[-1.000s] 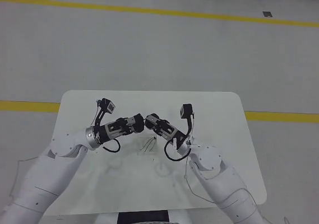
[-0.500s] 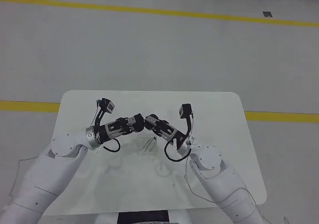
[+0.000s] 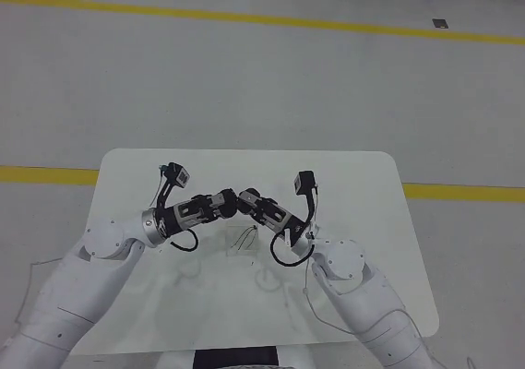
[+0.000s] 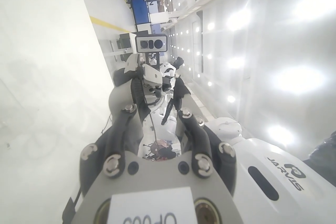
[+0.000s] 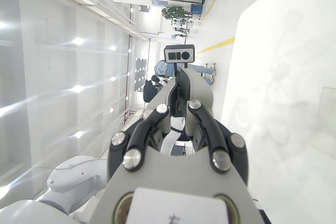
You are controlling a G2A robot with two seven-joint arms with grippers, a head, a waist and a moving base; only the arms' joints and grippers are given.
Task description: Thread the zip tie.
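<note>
Spreading widest is the grey floor (image 3: 262, 92), crossed by two yellow lines: one far off (image 3: 244, 18), one running behind the surface (image 3: 22, 173). A single small dark square (image 3: 439, 23) lies on the floor near the far line.

One white surface (image 3: 354, 184) with rounded corners carries the work. Two arms bend over it, the left arm (image 3: 114, 238) and the right arm (image 3: 340, 260). Each bears one wrist camera on a short post, two in all (image 3: 175, 173) (image 3: 306, 182).

The two grippers meet nose to nose above the middle of the surface, each standing directly in the other's way. The left gripper (image 3: 228, 203) is spread, with a gap showing in its own wrist view. The right gripper (image 3: 248, 200) is pressed nearly together.

A few zip ties show as thin dark lines in a clear square tray just below the meeting point, on the robot's side. Too fine to tell whether the right gripper pinches one.
</note>
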